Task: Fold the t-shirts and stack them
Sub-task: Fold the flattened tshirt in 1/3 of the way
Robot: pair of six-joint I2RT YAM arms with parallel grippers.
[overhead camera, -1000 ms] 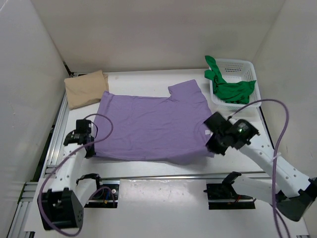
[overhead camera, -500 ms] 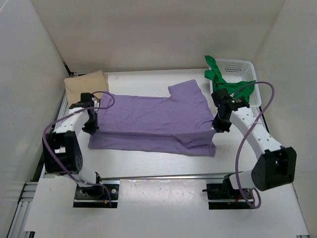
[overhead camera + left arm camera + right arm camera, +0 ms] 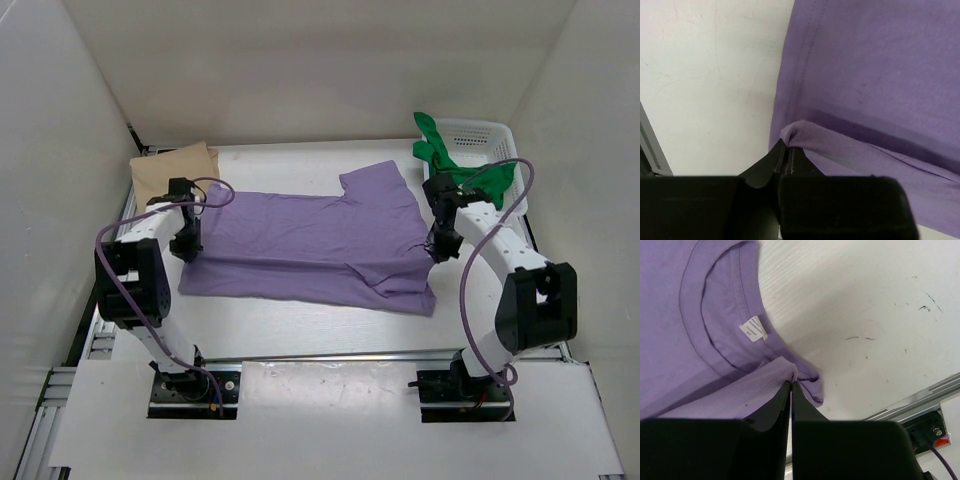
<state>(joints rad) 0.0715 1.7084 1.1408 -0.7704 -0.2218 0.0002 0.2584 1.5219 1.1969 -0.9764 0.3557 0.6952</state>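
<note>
A purple t-shirt lies across the middle of the table, its near edge folded up over itself. My left gripper is shut on the shirt's left edge; in the left wrist view the fingertips pinch a fold of purple cloth. My right gripper is shut on the shirt's right edge near the collar; the right wrist view shows its gripper pinching cloth beside the white neck label. A folded tan t-shirt lies at the back left. A green t-shirt hangs out of the white basket.
White walls close in the table on three sides. A metal rail runs along the near edge, and another rail runs down the left side. The basket stands at the back right corner.
Both grippers carried the shirt's near edge away from the bases toward the back, folding the front part over the rest. Both arms are now stretched further out.
</note>
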